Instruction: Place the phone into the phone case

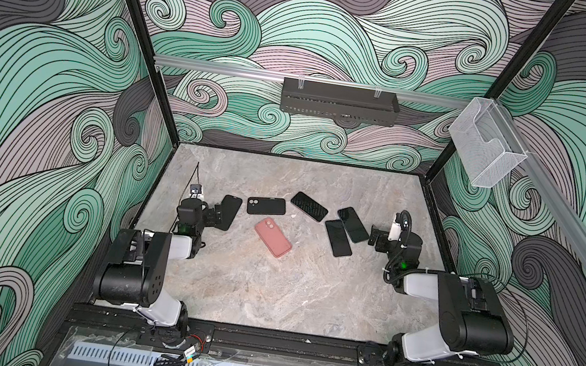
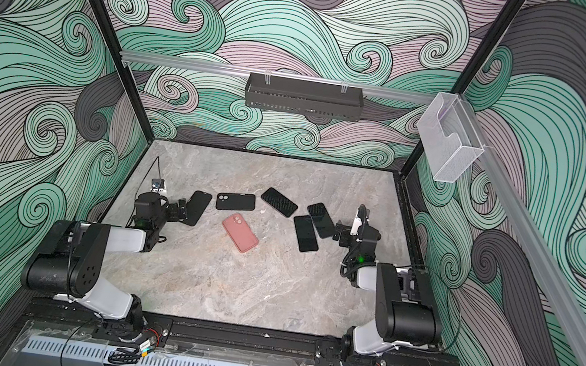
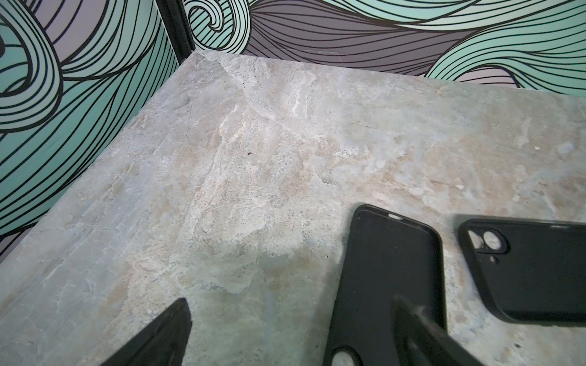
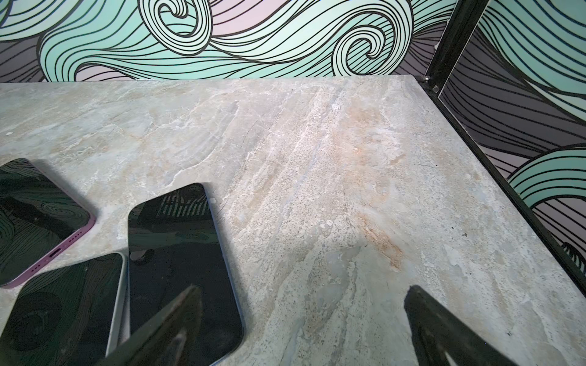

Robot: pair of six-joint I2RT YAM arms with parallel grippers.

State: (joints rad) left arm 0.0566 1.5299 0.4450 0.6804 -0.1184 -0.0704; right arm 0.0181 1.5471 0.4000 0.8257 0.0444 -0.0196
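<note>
Three dark-screened phones lie face up at the right of the marble table: one purple-edged [image 1: 309,205] [image 4: 35,218], one blue-edged [image 1: 353,224] [image 4: 180,263], one pale-edged [image 1: 338,238] [image 4: 63,310]. On the left lie a black phone case [image 1: 229,212] [image 3: 390,279] with its hollow up, a second black case [image 1: 266,206] [image 3: 532,269] hollow up, and a pink case [image 1: 273,237] hollow up. My left gripper [image 1: 218,216] [image 3: 291,301] is open and empty, one finger over the first black case. My right gripper [image 1: 373,236] [image 4: 304,288] is open and empty, one finger over the blue-edged phone.
Patterned walls close in the table [image 1: 268,289] on three sides. A black shelf [image 1: 339,102] hangs on the back rail and a white mesh holder [image 1: 485,145] on the right rail, both above the surface. Both arm bases stand at the front edge.
</note>
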